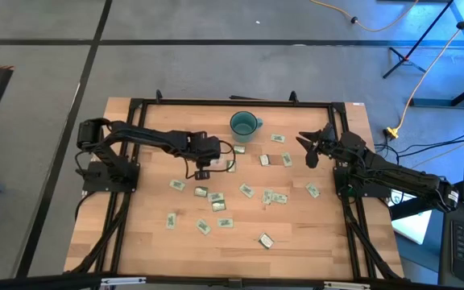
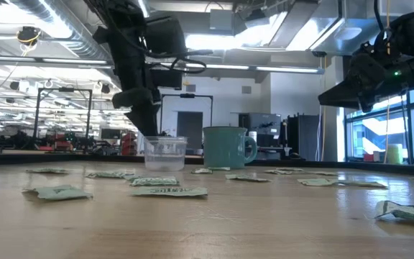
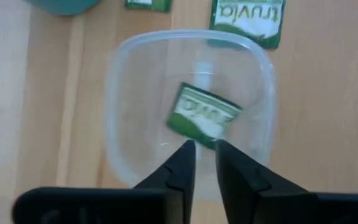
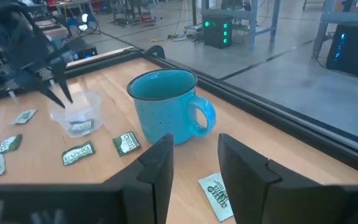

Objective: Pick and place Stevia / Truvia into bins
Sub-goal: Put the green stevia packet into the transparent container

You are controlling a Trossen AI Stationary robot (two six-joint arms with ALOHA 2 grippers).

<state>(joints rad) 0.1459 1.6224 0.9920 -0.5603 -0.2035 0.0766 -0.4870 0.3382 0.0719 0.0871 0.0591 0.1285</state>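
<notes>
While the left gripper (image 1: 204,165) hung over the clear tub (image 1: 225,165) from above, the right gripper (image 1: 306,151) waited beside the mug (image 1: 244,124). Through the left wrist, slightly parted fingers (image 3: 182,168) gripped nothing, a Truvia packet (image 3: 202,115) lying inside the tub. Right fingers (image 4: 157,168) stood apart, empty.
</notes>
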